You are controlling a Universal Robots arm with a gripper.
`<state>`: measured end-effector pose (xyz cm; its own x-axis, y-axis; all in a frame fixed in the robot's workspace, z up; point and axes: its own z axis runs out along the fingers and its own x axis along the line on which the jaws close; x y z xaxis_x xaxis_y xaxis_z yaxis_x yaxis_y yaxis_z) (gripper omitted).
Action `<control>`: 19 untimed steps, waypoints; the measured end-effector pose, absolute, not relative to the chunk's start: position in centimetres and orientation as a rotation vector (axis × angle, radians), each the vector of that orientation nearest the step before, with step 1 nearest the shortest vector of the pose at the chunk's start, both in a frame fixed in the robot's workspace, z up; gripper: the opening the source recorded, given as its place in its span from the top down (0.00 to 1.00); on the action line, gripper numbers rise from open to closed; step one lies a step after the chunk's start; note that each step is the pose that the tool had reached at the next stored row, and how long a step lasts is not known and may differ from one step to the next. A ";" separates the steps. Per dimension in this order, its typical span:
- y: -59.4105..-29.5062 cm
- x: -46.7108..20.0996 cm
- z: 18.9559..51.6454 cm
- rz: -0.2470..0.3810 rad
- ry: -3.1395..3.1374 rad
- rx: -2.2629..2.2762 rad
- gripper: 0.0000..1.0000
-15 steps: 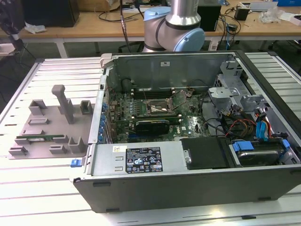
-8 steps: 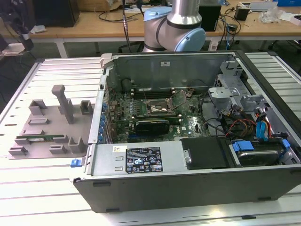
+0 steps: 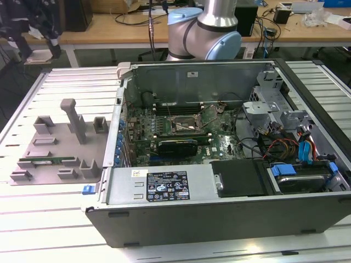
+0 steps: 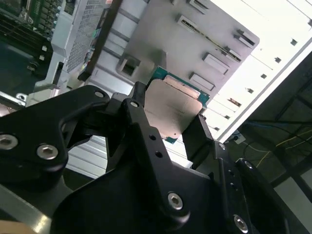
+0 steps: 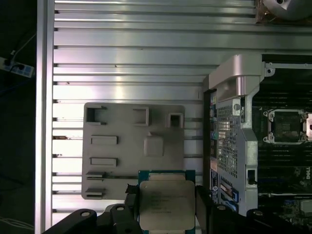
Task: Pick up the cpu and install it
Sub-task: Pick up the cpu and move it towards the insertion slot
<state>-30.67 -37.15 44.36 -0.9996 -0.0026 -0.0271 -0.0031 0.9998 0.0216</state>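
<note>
The cpu (image 5: pixel 165 204) (image 4: pixel 171 108), a flat square chip with a silvery top and thin green rim, sits between the black fingers of my gripper (image 5: pixel 166 212) (image 4: pixel 169 123), which is shut on its two opposite edges. In the first wrist view it hangs high over the near edge of the grey fixture plate (image 5: pixel 134 146). The open socket frame (image 5: pixel 285 126) (image 3: pixel 185 125) lies on the motherboard inside the computer case, well to one side of the chip. A robot arm's joint (image 3: pixel 205 33) stands behind the case in the exterior view.
The open computer case (image 3: pixel 219 186) has tall metal walls, a drive cage (image 3: pixel 263 109), cables and a grey power unit. The grey fixture plate (image 3: pixel 55 145) on the exterior view's left carries an upright post (image 3: pixel 74 118) and a green memory stick (image 3: pixel 46 161). All rest on a slatted metal table (image 3: pixel 66 82).
</note>
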 end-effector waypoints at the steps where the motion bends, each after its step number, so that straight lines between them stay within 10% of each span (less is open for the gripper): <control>1: -37.1 -30.4 44.4 0.034 3.114 -0.004 0.45; 19: -37.1 -22.1 44.4 0.034 3.114 -0.004 0.45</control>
